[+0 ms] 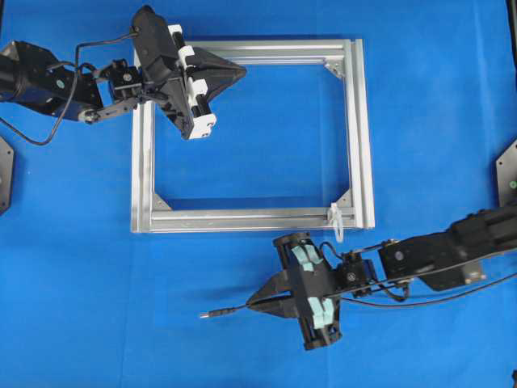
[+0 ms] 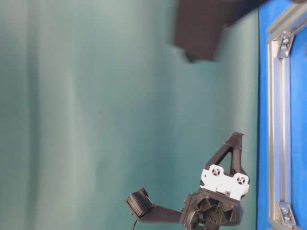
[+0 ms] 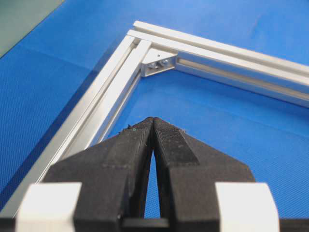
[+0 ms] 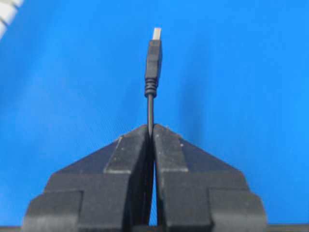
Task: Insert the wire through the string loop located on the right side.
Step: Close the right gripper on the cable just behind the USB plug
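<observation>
The long thin black wire (image 1: 234, 309) with its little silver plug sticks out past the tips of the right claw (image 1: 257, 303), which is pinched shut on it so the end can be poked. The tiny whitish string loop (image 1: 336, 221) hangs on the silver metal frame (image 1: 358, 129), up behind this claw. The left claw (image 1: 239, 73) is shut on nothing, over the frame's far corner, out of the way, above the blue surface (image 1: 81, 283).

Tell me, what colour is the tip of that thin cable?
Silvery metal, on the thin black cable's plug tip; clearest in the right wrist view.
</observation>
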Available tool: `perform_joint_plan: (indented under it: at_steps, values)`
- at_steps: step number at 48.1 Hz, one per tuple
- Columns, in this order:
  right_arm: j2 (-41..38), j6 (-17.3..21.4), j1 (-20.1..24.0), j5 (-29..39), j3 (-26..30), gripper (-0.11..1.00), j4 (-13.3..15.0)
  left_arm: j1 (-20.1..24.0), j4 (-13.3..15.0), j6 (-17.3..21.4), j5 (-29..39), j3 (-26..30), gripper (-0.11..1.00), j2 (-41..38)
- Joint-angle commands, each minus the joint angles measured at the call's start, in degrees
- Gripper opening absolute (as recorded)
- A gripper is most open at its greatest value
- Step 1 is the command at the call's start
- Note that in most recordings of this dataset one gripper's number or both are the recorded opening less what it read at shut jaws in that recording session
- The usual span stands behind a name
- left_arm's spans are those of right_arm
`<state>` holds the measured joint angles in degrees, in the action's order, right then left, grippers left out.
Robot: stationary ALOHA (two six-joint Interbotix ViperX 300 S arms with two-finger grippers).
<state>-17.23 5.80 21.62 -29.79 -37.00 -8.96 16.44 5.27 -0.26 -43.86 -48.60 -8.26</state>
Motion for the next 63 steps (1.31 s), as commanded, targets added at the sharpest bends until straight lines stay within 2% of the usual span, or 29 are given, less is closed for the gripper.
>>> perform_joint_plan:
  at_steps: [1, 9, 63]
  values:
    - [5.3, -0.1, 0.0, 2.6, 0.4, -0.04, 0.0, 0.1, -0.2, -0.1, -0.4, 0.4, 0.00, 1.8]
    - [8.0, -0.1, 0.0, 5.4, 0.4, -0.04, 0.1, 0.1, -0.2, -0.2, -0.4, 0.3, 0.00, 1.8]
    - [8.0, -0.1, 0.1, 5.6, 0.3, -0.04, 0.1, -0.4, -0.2, -0.3, -0.5, 0.3, 0.00, 1.8]
